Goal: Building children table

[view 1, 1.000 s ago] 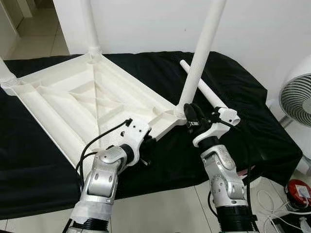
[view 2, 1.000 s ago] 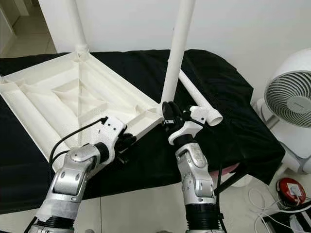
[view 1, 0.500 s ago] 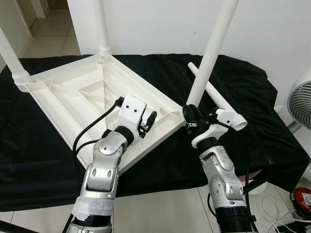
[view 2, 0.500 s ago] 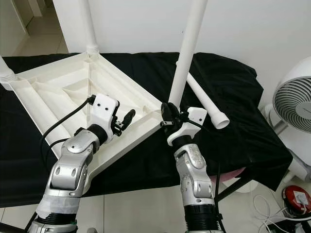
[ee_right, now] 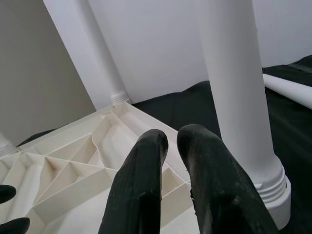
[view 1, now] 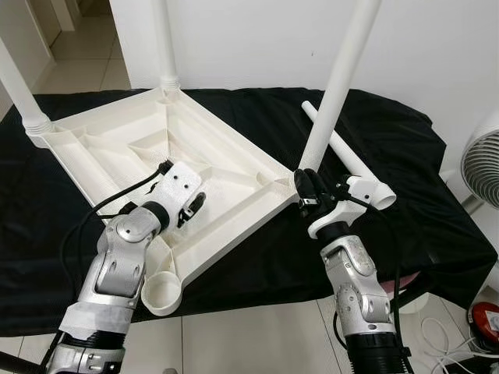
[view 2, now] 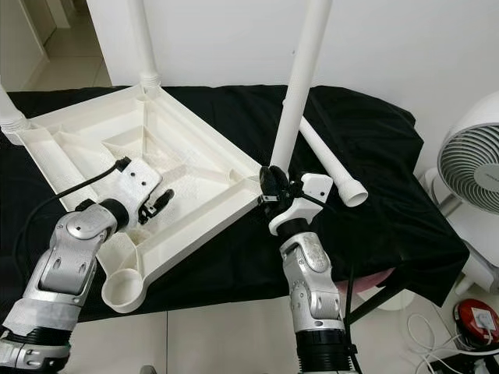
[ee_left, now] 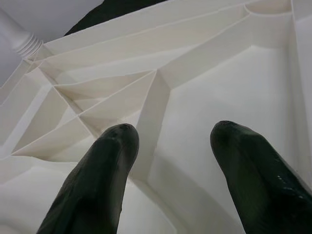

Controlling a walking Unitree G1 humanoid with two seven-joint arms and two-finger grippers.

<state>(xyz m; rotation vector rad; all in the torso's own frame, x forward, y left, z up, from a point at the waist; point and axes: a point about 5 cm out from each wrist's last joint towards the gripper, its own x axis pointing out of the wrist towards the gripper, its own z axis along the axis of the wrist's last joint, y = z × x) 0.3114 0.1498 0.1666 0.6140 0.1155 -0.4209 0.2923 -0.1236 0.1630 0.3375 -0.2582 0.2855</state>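
You've got the white plastic table top (view 1: 156, 167) lying upside down on the desk (view 1: 390, 156), which is draped in black cloth, ribbed underside facing up. Three legs stand upright in its corner sockets: far leg (view 1: 162, 39), left leg (view 1: 17, 86), and right leg (view 1: 339, 82) at the corner nearest your right arm. The near corner socket (view 1: 162, 294) is an open round cup with no leg in it, overhanging the desk edge. A fourth, loose leg (view 1: 343, 152) lies flat on the cloth behind the right leg, w/ its flared end just beside the right wrist.

Left gripper (view 1: 193, 209) hangs over the ribbed underside, toward the near-right edge. Head views don't settle the gap, but the left wrist view does: jaws clearly apart, nothing between them, w/ the ribs of the top right below the fingertips (ee_left: 114, 146) and the far leg's collar at the frame corner.

Right gripper (view 2: 269, 183) sits at the base of the right leg. The head views make it look pressed against the leg; the right wrist view shows the leg standing beside the fingers (ee_right: 146, 161), not between them. Jaws nearly closed, only a thin slit, holding nothing.

A white fan (view 2: 472, 167) stands on the floor to the right of the desk.
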